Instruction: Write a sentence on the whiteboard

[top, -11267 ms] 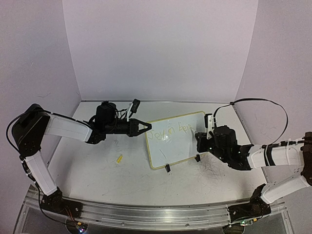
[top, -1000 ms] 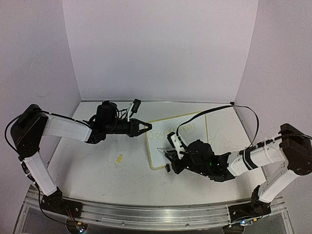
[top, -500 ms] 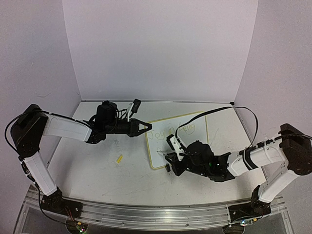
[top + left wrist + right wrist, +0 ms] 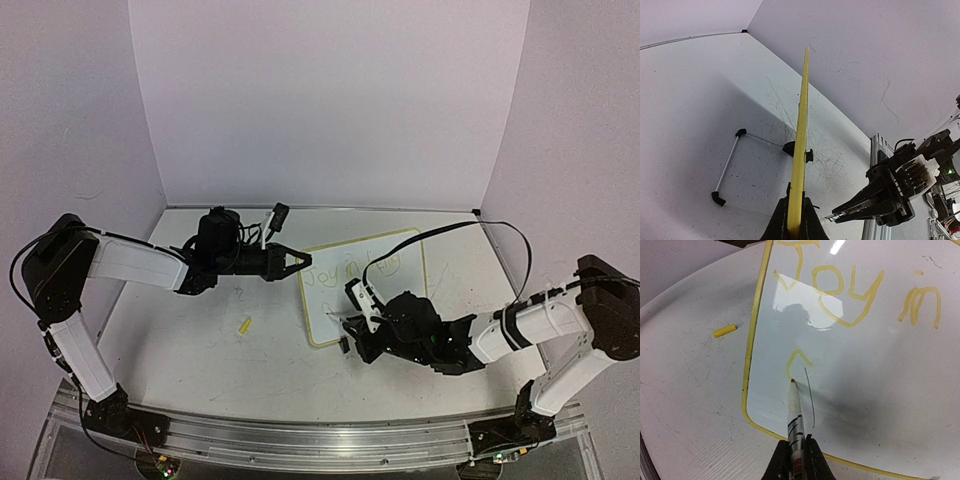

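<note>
**Item 1, whiteboard** (image 4: 322,308): a small rectangular panel with a glossy white face, rounded corners and a thin pale-yellow rim. It is stood tilted on the worktop (image 4: 190,350) just right of centre. Black clip feet are seen at its lower edge, and a thin wire stand (image 4: 729,169) with black corner caps behind it. In the left wrist view only the rim (image 4: 801,135) is seen, edge-on.

**Item 2, sentence** (image 4: 345,270): looping yellow-green cursive. "Joy in" (image 4: 840,287) and part of a further word are read on the top line. One short curl is begun below (the rest is hidden in the overhead view by the arm).

**Item 3, left gripper** (image 4: 300,262): black, tapered. It is closed flat on the board's rim at the 10 o'clock corner.

**Item 4, right gripper** (image 4: 354,326): brought in over the board's 6 o'clock edge. It is clamped tight on a slim white pen (image 4: 794,415) with black print on its barrel. The tip is pressed to the board at the foot of the curl.

**Item 5, cap** (image 4: 244,325): a short yellow cylinder. It is laid on the scuffed matt white worktop at 8 o'clock of the board, apart from it.
</note>
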You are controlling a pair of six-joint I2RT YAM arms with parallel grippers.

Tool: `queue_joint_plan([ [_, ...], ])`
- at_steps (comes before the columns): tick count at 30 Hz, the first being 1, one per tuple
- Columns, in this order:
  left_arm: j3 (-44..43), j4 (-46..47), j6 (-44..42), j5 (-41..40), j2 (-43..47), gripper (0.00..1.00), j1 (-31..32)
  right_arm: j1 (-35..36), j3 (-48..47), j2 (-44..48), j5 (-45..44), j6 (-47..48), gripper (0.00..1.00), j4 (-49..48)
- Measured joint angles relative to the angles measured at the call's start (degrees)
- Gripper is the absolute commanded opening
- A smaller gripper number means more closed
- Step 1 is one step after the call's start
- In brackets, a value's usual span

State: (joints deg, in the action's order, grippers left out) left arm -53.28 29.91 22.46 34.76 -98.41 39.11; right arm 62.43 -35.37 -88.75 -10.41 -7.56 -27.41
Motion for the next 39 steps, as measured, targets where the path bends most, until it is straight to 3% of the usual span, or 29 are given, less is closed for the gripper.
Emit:
queue_joint_plan([
  [39,0.0,0.0,-0.1,-0.2,0.0,0.00,0.0,0.2,-1.6,0.0,-4.9,-0.9,0.00,-1.0],
])
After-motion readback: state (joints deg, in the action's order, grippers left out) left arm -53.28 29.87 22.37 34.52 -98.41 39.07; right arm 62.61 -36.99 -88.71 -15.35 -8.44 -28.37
